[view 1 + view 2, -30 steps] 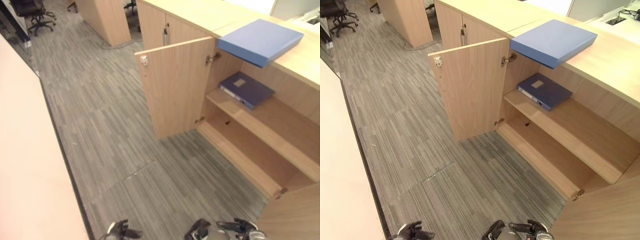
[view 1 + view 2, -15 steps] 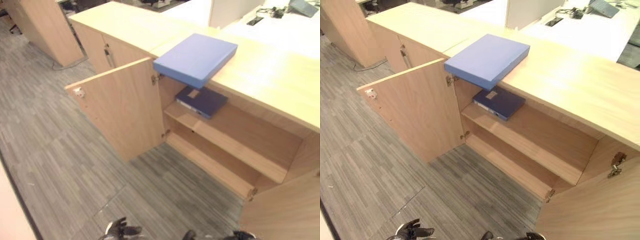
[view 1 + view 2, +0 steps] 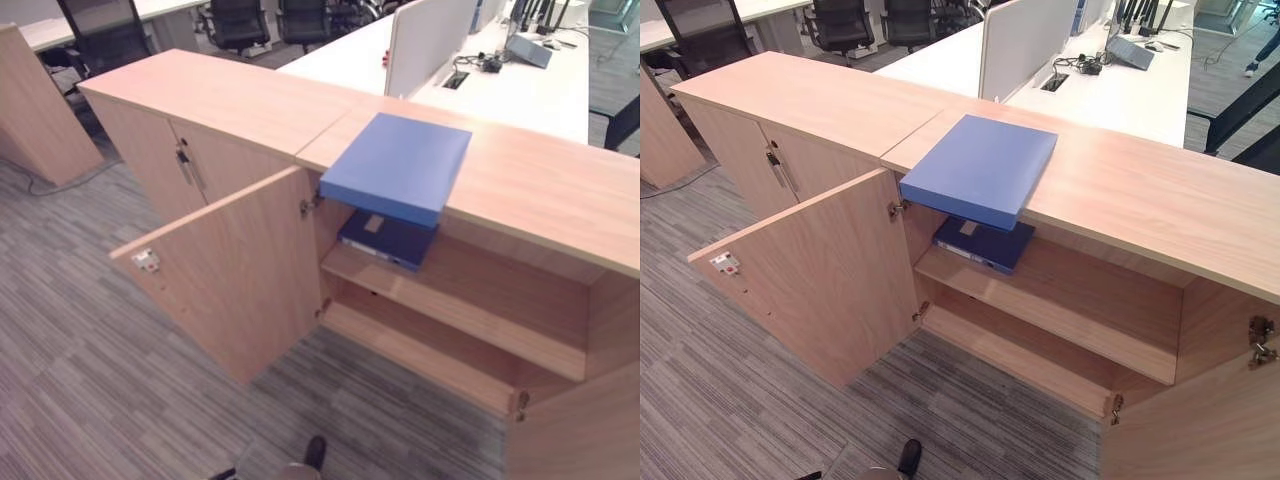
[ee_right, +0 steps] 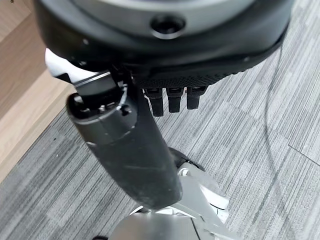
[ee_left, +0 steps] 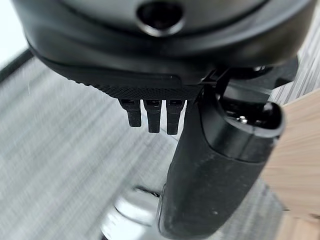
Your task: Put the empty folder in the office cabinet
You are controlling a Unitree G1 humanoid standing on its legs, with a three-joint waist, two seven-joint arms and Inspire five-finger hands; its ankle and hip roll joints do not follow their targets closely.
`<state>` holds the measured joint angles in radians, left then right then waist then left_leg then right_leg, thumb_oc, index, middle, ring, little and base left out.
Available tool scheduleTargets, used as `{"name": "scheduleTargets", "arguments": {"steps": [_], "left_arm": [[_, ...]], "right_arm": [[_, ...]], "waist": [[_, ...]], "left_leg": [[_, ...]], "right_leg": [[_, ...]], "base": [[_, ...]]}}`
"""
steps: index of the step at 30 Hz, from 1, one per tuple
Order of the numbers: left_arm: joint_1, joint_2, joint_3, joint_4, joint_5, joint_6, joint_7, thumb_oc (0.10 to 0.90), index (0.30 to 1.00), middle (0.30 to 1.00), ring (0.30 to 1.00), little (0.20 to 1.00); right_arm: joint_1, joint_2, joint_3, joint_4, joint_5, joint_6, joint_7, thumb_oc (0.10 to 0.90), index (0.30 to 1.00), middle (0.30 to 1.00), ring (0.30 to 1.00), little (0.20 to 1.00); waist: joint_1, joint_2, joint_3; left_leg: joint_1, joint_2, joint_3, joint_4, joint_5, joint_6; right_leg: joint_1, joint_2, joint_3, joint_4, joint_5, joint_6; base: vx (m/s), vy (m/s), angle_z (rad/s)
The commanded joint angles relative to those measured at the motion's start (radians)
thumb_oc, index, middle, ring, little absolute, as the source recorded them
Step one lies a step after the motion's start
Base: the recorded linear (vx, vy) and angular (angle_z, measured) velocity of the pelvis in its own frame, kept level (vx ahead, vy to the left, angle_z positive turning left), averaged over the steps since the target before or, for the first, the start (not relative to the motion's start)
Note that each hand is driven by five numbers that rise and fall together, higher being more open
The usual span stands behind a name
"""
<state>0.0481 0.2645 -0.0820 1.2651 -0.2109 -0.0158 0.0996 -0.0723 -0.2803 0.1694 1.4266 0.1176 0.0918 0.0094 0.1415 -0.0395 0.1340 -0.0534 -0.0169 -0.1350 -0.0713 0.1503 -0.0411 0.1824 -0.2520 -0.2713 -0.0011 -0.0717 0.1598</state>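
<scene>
Blue folder [image 3: 398, 165] overhanging the cabinet top [image 3: 540, 185]; darker binder [image 3: 385, 240] on the shelf [image 3: 470, 310]; left robot hand [image 5: 200, 165] and right robot hand [image 4: 130, 150] empty, fingers relaxed

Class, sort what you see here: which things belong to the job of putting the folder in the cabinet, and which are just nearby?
Job:
light blue folder on the cabinet top
open office cabinet
left hand
right hand

Nearby:
dark blue binder on the upper shelf
office chairs
white desk

no readable text or numbers anywhere, pale label patch on dark folder [image 3: 388, 238] on upper shelf too small to read, light blue folder [image 3: 398, 166] on cabinet [image 3: 540, 180] top plain, no print visible
</scene>
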Motion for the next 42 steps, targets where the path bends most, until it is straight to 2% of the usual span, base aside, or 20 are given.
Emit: {"name": "scheduleTargets", "arguments": {"steps": [1,7,10,11,12,13,14,16,18,19,21,22,23,24,27,31,32,37,39,42], "left_arm": [[-0.023,-0.028,-0.039,-0.004,0.062,-0.015,0.006,0.800,0.900,0.900,0.900,0.900],[-0.052,-0.014,-0.075,-0.020,0.086,-0.018,-0.010,0.800,0.900,0.900,0.900,0.900],[-0.069,-0.002,-0.095,-0.033,0.106,-0.019,-0.023,0.800,0.900,0.900,0.900,0.900],[-0.073,0.004,-0.106,-0.044,0.113,-0.016,-0.031,0.800,0.900,0.900,0.900,0.900],[-0.077,0.010,-0.111,-0.047,0.118,-0.015,-0.035,0.800,0.900,0.900,0.900,0.900],[-0.077,0.017,-0.115,-0.050,0.121,-0.014,-0.039,0.800,0.900,0.900,0.900,0.900],[-0.078,0.016,-0.115,-0.051,0.121,-0.014,-0.039,0.800,0.900,0.900,0.900,0.900],[-0.079,0.025,-0.120,-0.051,0.126,-0.012,-0.041,0.800,0.900,0.900,0.900,0.900],[-0.080,0.031,-0.118,-0.057,0.128,-0.009,-0.039,0.800,0.900,0.900,0.900,0.900],[-0.076,0.028,-0.112,-0.059,0.121,-0.009,-0.037,0.800,0.900,0.900,0.900,0.900],[-0.083,0.024,-0.093,-0.036,0.127,-0.003,-0.015,0.800,0.900,0.900,0.900,0.900],[-0.083,0.024,-0.093,-0.035,0.127,-0.003,-0.015,0.800,0.900,0.900,0.900,0.900],[-0.084,0.027,-0.081,-0.020,0.143,-0.008,-0.009,0.800,0.900,0.900,0.900,0.900],[-0.072,0.015,-0.050,-0.002,0.122,-0.009,0.004,0.800,0.900,0.900,0.900,0.900],[-0.053,0.001,-0.018,0.000,0.086,-0.013,0.007,0.800,0.900,0.900,0.900,0.900],[-0.040,-0.013,-0.002,0.016,0.063,-0.010,0.003,0.800,0.900,0.900,0.900,0.900],[-0.038,-0.020,-0.006,0.025,0.068,-0.008,0.000,0.800,0.900,0.900,0.900,0.900],[-0.048,-0.031,-0.035,-0.001,0.073,-0.013,-0.007,0.800,0.900,0.900,0.900,0.900],[-0.055,-0.033,-0.043,-0.025,0.048,-0.018,-0.011,0.800,0.900,0.900,0.900,0.900],[-0.058,-0.037,-0.041,-0.036,0.023,-0.019,-0.023,0.800,0.900,0.900,0.900,0.900]], "right_arm": [[-0.020,-0.058,-0.011,0.025,-0.022,0.004,-0.001,0.800,0.900,0.900,0.900,0.900],[-0.056,-0.062,-0.009,0.022,-0.038,0.009,0.008,0.800,0.900,0.900,0.900,0.900],[-0.082,-0.063,-0.007,0.010,-0.036,0.007,0.014,0.800,0.900,0.900,0.900,0.900],[-0.102,-0.073,-0.006,0.000,-0.031,0.004,0.019,0.800,0.900,0.900,0.900,0.900],[-0.112,-0.076,-0.004,-0.005,-0.028,0.002,0.019,0.800,0.900,0.900,0.900,0.900],[-0.117,-0.078,-0.005,-0.013,-0.023,-0.001,0.018,0.800,0.900,0.900,0.900,0.900],[-0.118,-0.079,-0.005,-0.014,-0.022,-0.001,0.018,0.800,0.900,0.900,0.900,0.900],[-0.136,-0.086,0.001,-0.020,-0.018,-0.004,0.014,0.800,0.900,0.900,0.900,0.900],[-0.163,-0.099,-0.004,-0.018,-0.012,-0.004,0.010,0.800,0.900,0.900,0.900,0.900],[-0.153,-0.072,0.007,-0.036,-0.022,-0.016,-0.008,0.800,0.900,0.900,0.900,0.900],[-0.099,-0.025,0.033,-0.080,-0.034,-0.019,-0.016,0.800,0.900,0.900,0.900,0.900],[-0.099,-0.024,0.033,-0.081,-0.034,-0.018,-0.017,0.800,0.900,0.900,0.900,0.900],[-0.071,-0.008,0.030,-0.082,-0.034,-0.023,-0.020,0.800,0.900,0.900,0.900,0.900],[-0.044,0.009,0.042,-0.081,-0.042,-0.022,-0.022,0.800,0.900,0.900,0.900,0.900],[-0.018,0.019,0.058,-0.070,-0.056,-0.021,-0.016,0.800,0.900,0.900,0.900,0.900],[-0.013,0.019,0.068,-0.062,-0.061,-0.020,-0.014,0.800,0.900,0.900,0.900,0.900],[-0.009,0.017,0.075,-0.068,-0.057,-0.024,-0.012,0.800,0.900,0.900,0.900,0.900],[-0.014,0.003,0.089,-0.086,-0.048,-0.034,-0.014,0.800,0.900,0.900,0.900,0.900],[-0.016,-0.004,0.095,-0.100,-0.036,-0.041,-0.015,0.800,0.900,0.900,0.900,0.900],[-0.016,-0.005,0.100,-0.108,-0.030,-0.045,-0.017,0.800,0.900,0.900,0.900,0.900]], "waist": [[0.012,0.036,-0.031],[-0.003,0.044,-0.061],[-0.007,0.052,-0.065],[-0.012,0.062,-0.058],[-0.015,0.067,-0.051],[-0.013,0.069,-0.043],[-0.013,0.070,-0.041],[-0.007,0.069,-0.025],[0.001,0.074,-0.013],[-0.015,0.074,0.012],[-0.057,0.063,0.042],[-0.057,0.063,0.043],[-0.066,0.045,0.044],[-0.070,0.021,0.037],[-0.073,0.008,0.023],[-0.071,0.004,0.011],[-0.072,0.001,0.005],[-0.077,0.005,0.003],[-0.079,0.013,0.006],[-0.082,0.011,0.010]], "left_leg": [[-0.004,0.032,0.001,-0.016,-0.084,-0.030],[0.033,-0.033,0.068,-0.016,-0.146,0.024],[0.056,-0.056,0.098,-0.016,-0.171,0.048],[0.077,-0.075,0.115,-0.016,-0.187,0.071],[0.092,-0.078,0.123,-0.016,-0.195,0.078],[0.115,-0.080,0.130,-0.016,-0.219,0.077],[0.109,-0.081,0.133,-0.016,-0.208,0.082],[0.143,-0.076,0.159,-0.016,-0.243,0.077],[0.143,-0.055,0.180,-0.016,-0.252,0.067],[0.146,-0.036,0.197,-0.016,-0.249,0.055],[0.151,-0.021,0.217,-0.016,-0.247,0.046],[0.152,-0.020,0.217,-0.016,-0.248,0.046],[0.157,-0.021,0.214,-0.016,-0.252,0.035],[0.153,-0.020,0.216,-0.016,-0.242,0.031],[0.152,0.009,0.204,-0.016,-0.232,0.016],[0.150,0.044,0.195,-0.016,-0.223,-0.004],[0.152,0.069,0.198,-0.016,-0.218,-0.021],[0.155,0.121,0.206,-0.016,-0.199,-0.059],[0.172,0.172,0.221,-0.016,-0.194,-0.090],[0.175,0.195,0.238,0.007,-0.167,-0.101]], "right_leg": [[-0.034,0.072,-0.037,0.018,-0.001,-0.046],[-0.050,-0.004,-0.002,0.007,0.047,0.008],[-0.073,-0.040,0.009,0.055,0.072,0.022],[-0.121,-0.080,0.019,0.168,0.132,0.025],[-0.143,-0.098,0.010,0.226,0.163,0.020],[-0.156,-0.116,-0.007,0.273,0.158,0.021],[-0.164,-0.119,-0.010,0.277,0.166,0.014],[-0.179,-0.144,-0.076,0.303,0.166,0.019],[-0.206,-0.115,-0.135,0.225,0.166,0.015],[-0.261,-0.057,-0.153,0.112,0.184,0.026],[-0.295,-0.011,-0.114,0.030,0.217,0.035],[-0.293,-0.010,-0.114,0.028,0.218,0.034],[-0.273,0.012,-0.091,-0.028,0.205,0.029],[-0.256,0.018,-0.099,-0.053,0.227,0.017],[-0.230,0.045,-0.120,-0.083,0.227,0.005],[-0.221,0.077,-0.122,-0.086,0.195,-0.012],[-0.216,0.095,-0.122,-0.086,0.174,-0.023],[-0.198,0.136,-0.125,-0.086,0.124,-0.049],[-0.171,0.172,-0.128,-0.086,0.079,-0.066],[-0.154,0.188,-0.130,-0.086,0.059,-0.081]], "base": [[0.22,0.287,-0.22],[0.21,0.294,-0.26],[0.18,0.249,-0.32],[0.17,0.261,-0.57],[0.25,0.308,-0.72],[0.10,0.143,-0.70],[0.13,0.094,-0.63],[0.12,0.041,-0.48],[0.10,-0.111,-0.45],[0.08,-0.183,-0.55],[0.07,-0.137,-0.41],[0.11,-0.131,-0.07],[0.15,-0.189,0.02],[0.15,-0.188,-0.02],[0.18,-0.227,0.16],[0.16,-0.211,0.34],[0.14,-0.198,0.31],[0.14,-0.234,-0.03],[0.17,-0.321,0.09],[0.05,-0.152,0.06]]}}
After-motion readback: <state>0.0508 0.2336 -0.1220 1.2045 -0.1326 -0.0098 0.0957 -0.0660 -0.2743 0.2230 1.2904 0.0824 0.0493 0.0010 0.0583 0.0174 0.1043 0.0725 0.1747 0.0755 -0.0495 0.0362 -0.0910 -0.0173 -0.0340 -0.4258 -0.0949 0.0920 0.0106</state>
